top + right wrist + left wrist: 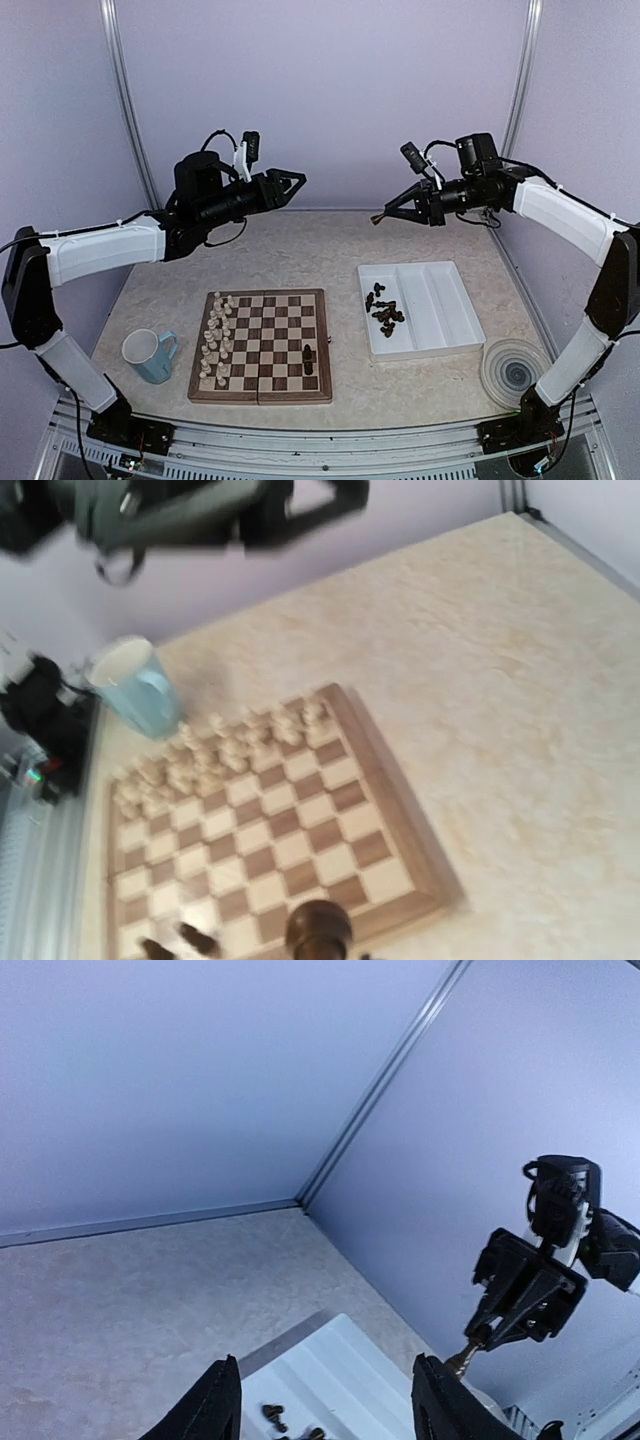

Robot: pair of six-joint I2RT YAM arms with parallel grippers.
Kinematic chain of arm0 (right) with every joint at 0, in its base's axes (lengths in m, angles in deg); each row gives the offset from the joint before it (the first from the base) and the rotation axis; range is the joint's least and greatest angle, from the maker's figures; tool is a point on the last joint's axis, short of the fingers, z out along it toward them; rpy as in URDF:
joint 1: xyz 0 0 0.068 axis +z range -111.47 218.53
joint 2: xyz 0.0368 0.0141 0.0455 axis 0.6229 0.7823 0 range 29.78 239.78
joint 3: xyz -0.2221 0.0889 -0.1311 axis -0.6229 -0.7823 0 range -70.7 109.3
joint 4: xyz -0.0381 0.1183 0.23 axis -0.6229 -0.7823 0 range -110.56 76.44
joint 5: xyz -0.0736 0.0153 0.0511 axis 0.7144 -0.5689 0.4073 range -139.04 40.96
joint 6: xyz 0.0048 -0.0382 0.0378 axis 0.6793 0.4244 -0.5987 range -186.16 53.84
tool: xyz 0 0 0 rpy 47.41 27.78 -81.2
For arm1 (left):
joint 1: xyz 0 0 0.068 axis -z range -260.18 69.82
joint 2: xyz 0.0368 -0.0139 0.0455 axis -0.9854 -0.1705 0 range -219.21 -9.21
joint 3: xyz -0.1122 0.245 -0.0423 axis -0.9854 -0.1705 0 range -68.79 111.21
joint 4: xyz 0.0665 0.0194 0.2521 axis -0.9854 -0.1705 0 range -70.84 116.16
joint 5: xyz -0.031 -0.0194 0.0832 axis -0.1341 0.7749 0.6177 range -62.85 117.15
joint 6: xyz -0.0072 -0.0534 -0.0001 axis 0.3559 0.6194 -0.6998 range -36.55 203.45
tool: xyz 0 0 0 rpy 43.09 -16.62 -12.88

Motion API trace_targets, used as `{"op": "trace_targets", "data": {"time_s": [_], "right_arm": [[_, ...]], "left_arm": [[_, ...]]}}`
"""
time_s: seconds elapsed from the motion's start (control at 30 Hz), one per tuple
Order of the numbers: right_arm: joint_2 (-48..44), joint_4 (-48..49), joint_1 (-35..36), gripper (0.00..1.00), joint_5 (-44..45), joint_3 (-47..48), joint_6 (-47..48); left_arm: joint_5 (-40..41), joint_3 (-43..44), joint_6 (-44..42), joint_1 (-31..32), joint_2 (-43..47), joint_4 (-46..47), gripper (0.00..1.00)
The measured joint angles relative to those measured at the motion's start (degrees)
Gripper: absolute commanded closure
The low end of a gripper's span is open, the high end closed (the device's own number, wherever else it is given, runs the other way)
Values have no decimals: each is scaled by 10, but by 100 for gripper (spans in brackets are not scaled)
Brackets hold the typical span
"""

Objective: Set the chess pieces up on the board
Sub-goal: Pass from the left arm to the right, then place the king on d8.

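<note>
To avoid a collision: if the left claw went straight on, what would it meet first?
Probably the wall near the far corner. The right claw hangs beside that line, not on it; depth is unclear.

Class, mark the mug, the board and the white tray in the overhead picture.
mug (152, 366): top view, its blue wall.
board (272, 345): top view, bare middle squares.
white tray (450, 305): top view, bare right compartment.
</note>
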Motion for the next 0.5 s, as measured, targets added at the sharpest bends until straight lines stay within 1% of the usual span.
{"op": "trace_targets", "data": {"time_s": [0.17, 0.27, 0.33, 0.5], "right_arm": [[34, -63, 46, 100, 75, 64, 73], [66, -98, 80, 100, 122, 108, 113], [89, -118, 104, 100, 152, 130, 135], [159, -163, 165, 100, 231, 176, 179]], "left_arm": [[17, 11, -71, -64, 26, -111, 42], [33, 16, -104, -90, 26, -153, 41], [43, 14, -124, -102, 26, -173, 41], [55, -9, -156, -121, 33, -180, 41]]}}
